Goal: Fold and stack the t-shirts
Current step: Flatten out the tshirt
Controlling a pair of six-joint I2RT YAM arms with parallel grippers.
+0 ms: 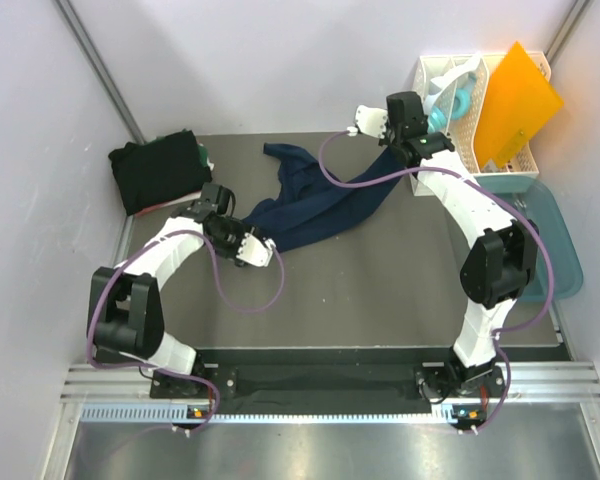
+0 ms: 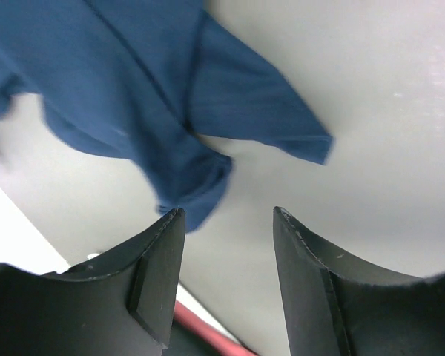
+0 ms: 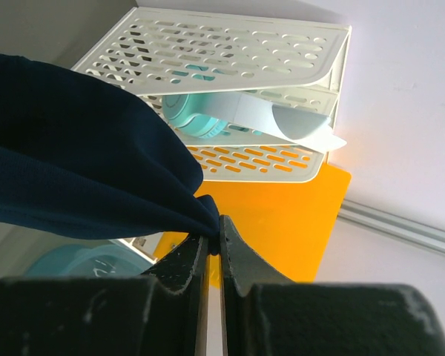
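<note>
While right fingers (image 3: 236, 261) pinch the limp, crumpled navy t-shirt (image 3: 81, 159), left fingers (image 2: 157, 263) gape empty.

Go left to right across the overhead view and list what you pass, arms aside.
pile of folded black cloth t-shirts → crumpled navy blue cloth t-shirt → white slotted plastic rack → flat orange plastic sheet standing in it.

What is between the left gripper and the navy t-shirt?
Nothing visible. The left gripper stands open over bare table, just short of the nearest edge of the navy t-shirt. The right gripper pinches another part of it.
</note>
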